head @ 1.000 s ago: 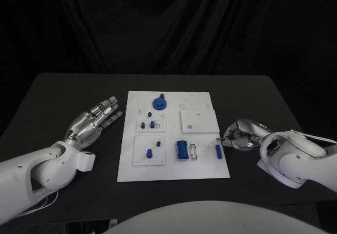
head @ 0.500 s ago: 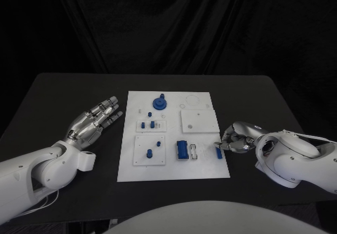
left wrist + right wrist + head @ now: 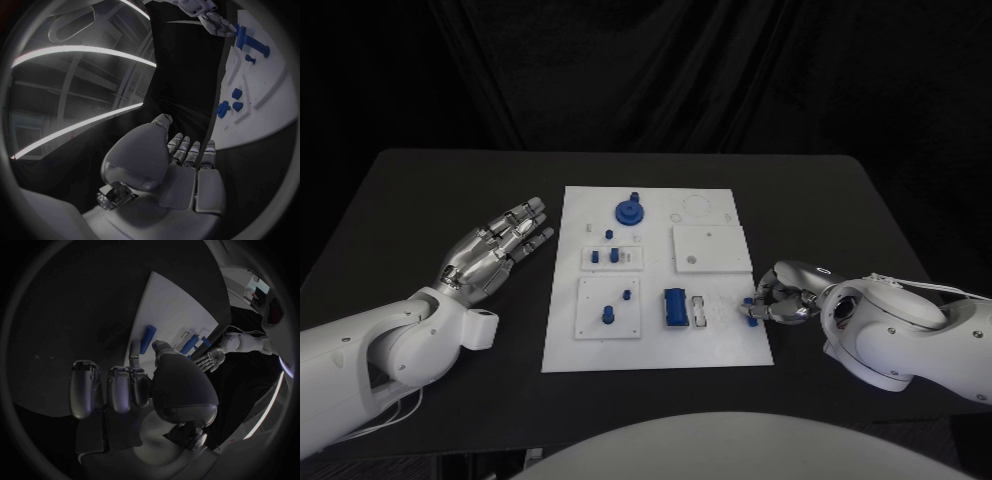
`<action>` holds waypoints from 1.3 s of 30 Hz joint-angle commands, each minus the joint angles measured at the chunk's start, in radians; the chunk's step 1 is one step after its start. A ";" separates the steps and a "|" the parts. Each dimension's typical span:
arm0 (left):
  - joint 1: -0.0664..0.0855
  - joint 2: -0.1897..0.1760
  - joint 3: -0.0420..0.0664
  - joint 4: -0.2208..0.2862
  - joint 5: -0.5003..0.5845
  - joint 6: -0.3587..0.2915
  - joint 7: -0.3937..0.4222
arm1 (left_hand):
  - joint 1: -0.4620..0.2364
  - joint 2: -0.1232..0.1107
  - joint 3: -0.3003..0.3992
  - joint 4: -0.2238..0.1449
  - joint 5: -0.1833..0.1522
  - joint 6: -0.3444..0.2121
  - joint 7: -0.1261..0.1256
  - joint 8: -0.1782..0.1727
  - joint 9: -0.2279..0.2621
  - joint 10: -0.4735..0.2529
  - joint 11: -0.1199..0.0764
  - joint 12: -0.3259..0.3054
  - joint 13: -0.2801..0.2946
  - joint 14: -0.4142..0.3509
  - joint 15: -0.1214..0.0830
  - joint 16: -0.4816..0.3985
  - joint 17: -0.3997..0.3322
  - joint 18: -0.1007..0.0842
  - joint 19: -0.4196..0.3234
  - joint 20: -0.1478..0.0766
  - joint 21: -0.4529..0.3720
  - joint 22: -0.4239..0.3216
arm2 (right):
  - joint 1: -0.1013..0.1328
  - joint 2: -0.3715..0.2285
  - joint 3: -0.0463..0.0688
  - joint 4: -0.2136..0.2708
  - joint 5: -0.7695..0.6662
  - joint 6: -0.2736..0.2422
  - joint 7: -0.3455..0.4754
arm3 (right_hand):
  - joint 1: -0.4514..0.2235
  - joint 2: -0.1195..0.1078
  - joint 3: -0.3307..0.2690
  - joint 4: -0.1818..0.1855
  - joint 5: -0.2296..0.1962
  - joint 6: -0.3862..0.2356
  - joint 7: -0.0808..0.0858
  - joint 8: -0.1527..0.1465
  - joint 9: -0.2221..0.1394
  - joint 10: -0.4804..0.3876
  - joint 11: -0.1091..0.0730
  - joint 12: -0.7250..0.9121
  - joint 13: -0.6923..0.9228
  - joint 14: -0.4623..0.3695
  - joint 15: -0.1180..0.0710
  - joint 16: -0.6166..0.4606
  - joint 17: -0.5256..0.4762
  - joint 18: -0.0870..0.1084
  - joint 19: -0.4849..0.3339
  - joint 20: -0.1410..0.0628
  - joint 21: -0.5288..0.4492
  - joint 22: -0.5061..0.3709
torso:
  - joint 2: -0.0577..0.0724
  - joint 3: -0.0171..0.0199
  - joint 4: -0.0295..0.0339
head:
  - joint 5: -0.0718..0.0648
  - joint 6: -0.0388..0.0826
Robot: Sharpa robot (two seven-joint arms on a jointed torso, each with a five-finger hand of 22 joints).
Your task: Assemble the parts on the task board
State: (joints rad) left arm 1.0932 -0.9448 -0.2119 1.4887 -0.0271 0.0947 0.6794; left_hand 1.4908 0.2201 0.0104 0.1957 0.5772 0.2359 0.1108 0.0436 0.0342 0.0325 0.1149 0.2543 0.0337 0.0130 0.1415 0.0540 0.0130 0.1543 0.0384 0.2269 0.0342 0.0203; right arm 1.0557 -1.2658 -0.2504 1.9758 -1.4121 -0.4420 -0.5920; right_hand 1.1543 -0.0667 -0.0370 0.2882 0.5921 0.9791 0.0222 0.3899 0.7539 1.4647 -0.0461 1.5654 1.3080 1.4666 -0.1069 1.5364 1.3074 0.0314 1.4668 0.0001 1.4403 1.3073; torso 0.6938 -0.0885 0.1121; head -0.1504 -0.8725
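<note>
The white task board (image 3: 718, 345) lies mid-table with blue parts on it. A blue bar (image 3: 749, 317) lies flat near the board's right edge. My right hand (image 3: 786, 293) hovers over the bar's middle with fingers curled. In the right wrist view a thumb and a finger flank the end of the blue bar (image 3: 149, 339) with small gaps, and the bar rests on the board (image 3: 164, 305). My left hand (image 3: 495, 250) hovers open and spread to the left of the board, holding nothing. The left wrist view shows its fingers (image 3: 190, 152) beside the board (image 3: 269, 100).
On the board are a blue round piece with a knob (image 3: 630, 210), small blue pegs (image 3: 603, 257), a peg on a white square (image 3: 607, 317), a blue block (image 3: 674, 306) and a plain white square plate (image 3: 710, 248). Bare black table surrounds the board.
My right hand has slid toward me along the board's right edge and closed in on the blue bar, now covering its middle. The left hand has stayed still.
</note>
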 commanded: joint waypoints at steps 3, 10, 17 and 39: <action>-0.001 0.001 0.001 0.001 0.001 0.004 0.020 | 0.005 -0.006 0.004 -0.001 0.005 0.003 0.001 0.005 0.001 -0.003 0.006 0.001 0.001 0.001 0.005 0.003 0.001 0.005 -0.002 0.008 0.007 0.001 | -0.019 0.010 0.000 -0.006 -0.005 0.036 -0.034 | 0.012 0.001 -0.008 0.000 0.009 -0.001 0.012 -0.021 -0.022 0.106 0.010 0.005 0.263 0.087 0.009 -0.004 0.172 0.003 0.048 0.012 0.000 0.217 | 0.000 -0.0002 0.0012 | 0.000 0.000; -0.001 0.001 0.001 0.000 0.001 0.005 0.019 | 0.005 -0.006 0.004 -0.001 0.005 0.003 0.001 0.005 0.001 -0.003 0.006 0.001 0.001 0.001 0.005 0.003 0.001 0.005 -0.002 0.008 0.007 0.001 | -0.031 0.031 0.000 -0.017 -0.005 0.042 -0.034 | 0.076 -0.003 0.014 -0.020 0.088 0.006 0.015 -0.052 -0.062 0.106 0.012 0.005 0.263 0.085 0.012 -0.008 0.165 0.005 0.046 0.016 -0.005 0.216 | -0.001 0.0003 -0.0001 | -0.001 0.000; -0.001 0.003 0.001 -0.002 0.001 0.008 0.018 | 0.004 -0.006 0.007 -0.001 0.005 0.002 0.001 0.005 0.001 -0.002 0.008 0.002 0.001 0.001 0.006 0.003 0.001 0.005 -0.002 0.009 0.007 0.001 | -0.035 0.050 0.000 -0.026 -0.005 0.035 -0.030 | 0.200 0.002 0.070 -0.087 0.147 0.019 0.013 -0.069 -0.094 0.106 0.010 0.005 0.263 0.086 0.010 -0.006 0.168 0.004 0.046 0.015 -0.004 0.216 | -0.002 0.0013 -0.0015 | 0.001 0.000; -0.003 0.005 0.001 -0.006 0.001 0.015 0.017 | 0.004 -0.004 0.014 -0.003 0.007 0.001 0.001 0.005 0.000 -0.002 0.012 0.004 0.001 0.002 0.009 0.007 0.002 0.004 -0.001 0.010 0.008 0.002 | -0.037 0.061 0.001 0.042 0.435 -0.205 0.256 | 0.171 -0.054 0.303 -0.139 0.103 0.042 0.018 -0.061 -0.123 0.106 0.015 0.005 0.263 0.094 0.015 0.013 0.208 -0.004 0.061 0.018 0.032 0.228 | -0.001 0.0008 0.0008 | 0.008 0.000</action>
State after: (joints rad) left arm 1.0915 -0.9420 -0.2119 1.4815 -0.0271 0.0970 0.6794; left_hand 1.4908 0.2201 0.0172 0.1945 0.5771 0.2359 0.1108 0.0435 0.0337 0.0289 0.1185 0.2543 0.0332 0.0166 0.1450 0.0578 0.0138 0.1543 0.0348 0.2304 0.0380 0.0210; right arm 1.0214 -1.2057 -0.2503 2.0086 -1.1063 -0.5843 -0.4129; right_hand 1.3374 -0.1194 0.1797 0.2317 0.6951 1.0149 0.0434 0.3242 0.6237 1.4627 -0.0336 1.5653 1.3075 1.4657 -0.0933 1.5456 1.3074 0.0314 1.4634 0.0109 1.4666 1.3073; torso 0.6923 -0.0876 0.1126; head -0.1433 -0.8725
